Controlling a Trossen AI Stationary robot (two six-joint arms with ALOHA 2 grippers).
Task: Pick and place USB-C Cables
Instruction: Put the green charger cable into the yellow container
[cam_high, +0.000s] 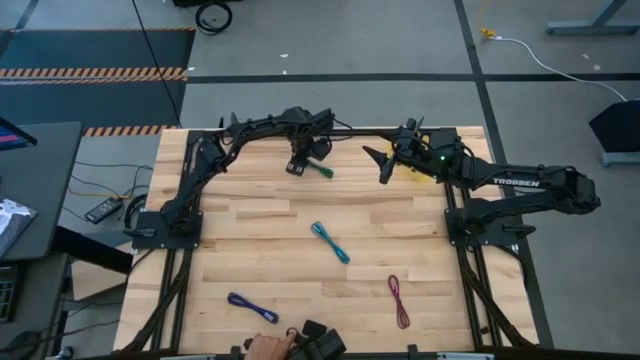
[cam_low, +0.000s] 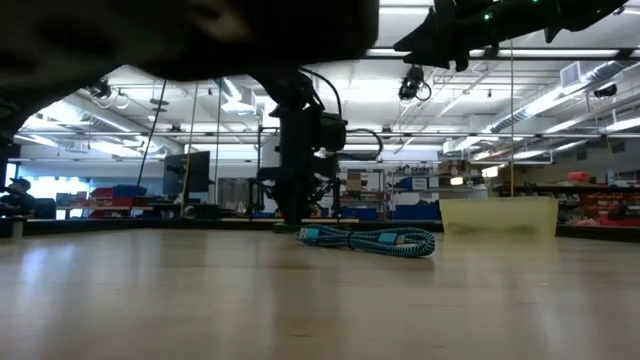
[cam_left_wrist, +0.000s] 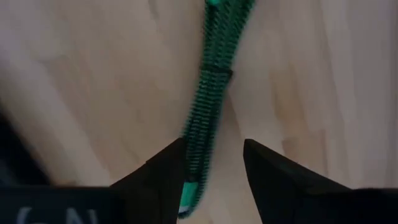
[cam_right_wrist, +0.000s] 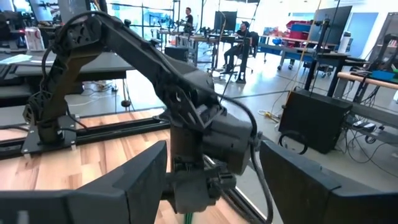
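Note:
My left gripper (cam_high: 297, 168) is down at the table's far middle, open, its fingers pointing down on either side of one end of the green cable (cam_high: 320, 170), which lies flat on the wood. In the left wrist view the green cable (cam_left_wrist: 208, 93) runs away from between the fingers (cam_left_wrist: 214, 168). My right gripper (cam_high: 383, 170) hangs open above the far right part of the table, touching nothing. The teal cable (cam_high: 330, 242) lies at the table's middle, the maroon cable (cam_high: 399, 300) near right, the dark blue-purple cable (cam_high: 252, 307) near left. My left gripper stands from above with its open fingers astride the green cable's near end (cam_left_wrist: 194, 180). That end lies close to the inner side of one finger (cam_left_wrist: 168, 177); I cannot tell whether they touch. The cable lies flat on the table.
A yellow bin (cam_high: 425, 166) sits at the far right under my right arm and shows in the low view (cam_low: 498, 215) behind the teal cable (cam_low: 370, 240). A person's hand (cam_high: 265, 347) is at the near edge. Bare wood lies between the cables.

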